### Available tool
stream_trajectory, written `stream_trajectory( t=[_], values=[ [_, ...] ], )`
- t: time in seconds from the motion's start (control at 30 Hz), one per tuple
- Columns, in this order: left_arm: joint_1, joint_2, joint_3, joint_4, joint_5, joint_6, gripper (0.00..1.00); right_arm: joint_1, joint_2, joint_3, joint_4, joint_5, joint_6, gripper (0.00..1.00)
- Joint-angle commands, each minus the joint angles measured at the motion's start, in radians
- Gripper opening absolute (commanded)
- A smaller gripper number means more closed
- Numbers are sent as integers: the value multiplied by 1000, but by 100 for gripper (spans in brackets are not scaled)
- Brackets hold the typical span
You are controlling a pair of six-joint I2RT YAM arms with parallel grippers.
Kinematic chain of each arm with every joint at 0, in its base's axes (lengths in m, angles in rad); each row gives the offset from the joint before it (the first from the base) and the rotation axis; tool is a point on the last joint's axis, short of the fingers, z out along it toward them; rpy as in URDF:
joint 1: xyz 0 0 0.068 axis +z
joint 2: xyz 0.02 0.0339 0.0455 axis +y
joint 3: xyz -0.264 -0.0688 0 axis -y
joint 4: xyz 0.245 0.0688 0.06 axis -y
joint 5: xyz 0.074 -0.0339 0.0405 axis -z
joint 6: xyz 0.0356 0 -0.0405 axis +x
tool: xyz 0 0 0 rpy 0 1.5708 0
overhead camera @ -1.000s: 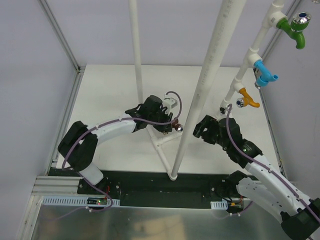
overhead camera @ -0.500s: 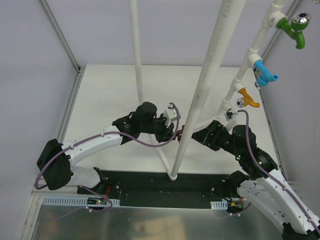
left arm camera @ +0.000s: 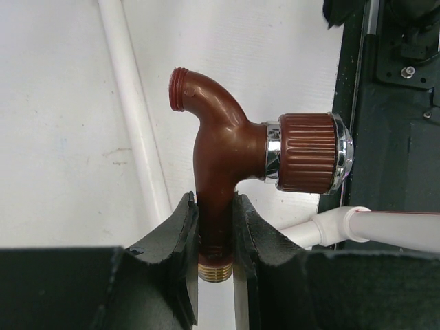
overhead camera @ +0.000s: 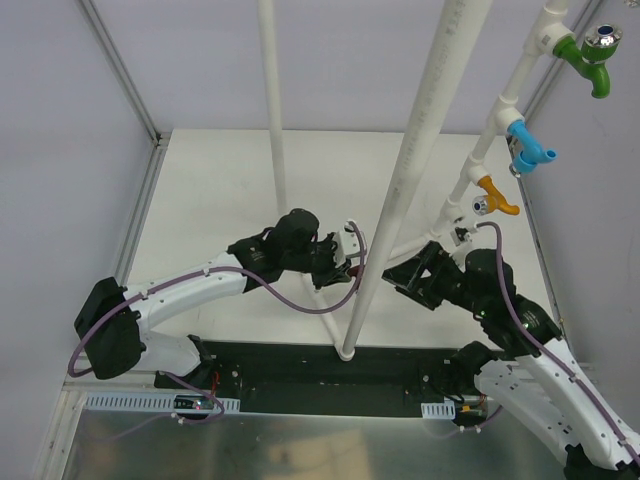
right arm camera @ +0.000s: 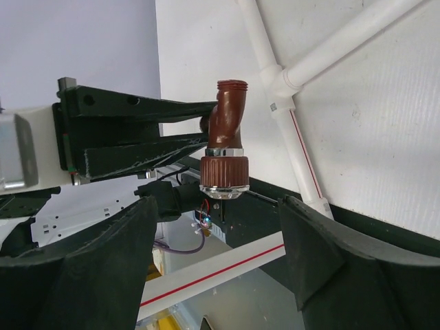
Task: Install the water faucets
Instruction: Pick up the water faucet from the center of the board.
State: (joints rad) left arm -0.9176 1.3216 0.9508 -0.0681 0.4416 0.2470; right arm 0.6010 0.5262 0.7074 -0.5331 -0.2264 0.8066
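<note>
A brown faucet (left arm camera: 220, 165) with a ribbed knob and brass thread is clamped by its stem in my left gripper (left arm camera: 214, 206), which is shut on it. In the overhead view that gripper (overhead camera: 345, 262) sits just left of the tall slanted pipe. My right gripper (right arm camera: 220, 234) is open, its fingers spread on either side below the faucet's knob (right arm camera: 225, 182) without touching it. In the overhead view the right gripper (overhead camera: 402, 272) is just right of the pipe. Green (overhead camera: 590, 60), blue (overhead camera: 528, 148) and orange (overhead camera: 495, 195) faucets sit on the pipe frame at the upper right.
A tall slanted white pipe (overhead camera: 420, 150) stands between the two grippers. A thinner upright pipe (overhead camera: 272, 100) rises behind my left arm. Frame pipes with a tee joint (right arm camera: 282, 75) lie on the white table. A black base plate (overhead camera: 300, 365) runs along the near edge.
My left arm has risen, carrying the brown faucet up beside the slanted pipe. My right gripper has risen too and opened wider.
</note>
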Motion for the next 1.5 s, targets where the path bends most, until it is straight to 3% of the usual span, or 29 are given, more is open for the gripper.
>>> stream_trajectory(
  t=[0.0, 0.23, 0.4, 0.63, 0.87, 1.1, 1.3, 1.47],
  values=[
    [-21, 7, 80, 21, -3, 57, 0, 0, 8, -8, 36, -2, 45, 78],
    [-20, 31, 146, -59, 103, -12, 0, -1, -29, 32, -30, 88, -142, 78],
    [-15, 76, 226, -179, 307, -58, 0, -1, -89, 61, -30, 144, -367, 81],
    [-12, 76, 226, -188, 568, -89, 0, -1, -232, 40, 111, 18, -676, 82],
    [-1, 93, 255, -193, 644, -106, 0, -1, -319, 58, 171, -50, -834, 82],
    [-1, 90, 253, -194, 609, -86, 0, -1, -264, 113, -43, 110, -1006, 82],
    [2, 110, 275, -194, 646, -81, 0, -1, -288, 92, -41, 219, -1259, 84],
    [17, 160, 339, -194, 765, -90, 0, -1, -363, 67, -53, -122, -1495, 84]
  ],
)
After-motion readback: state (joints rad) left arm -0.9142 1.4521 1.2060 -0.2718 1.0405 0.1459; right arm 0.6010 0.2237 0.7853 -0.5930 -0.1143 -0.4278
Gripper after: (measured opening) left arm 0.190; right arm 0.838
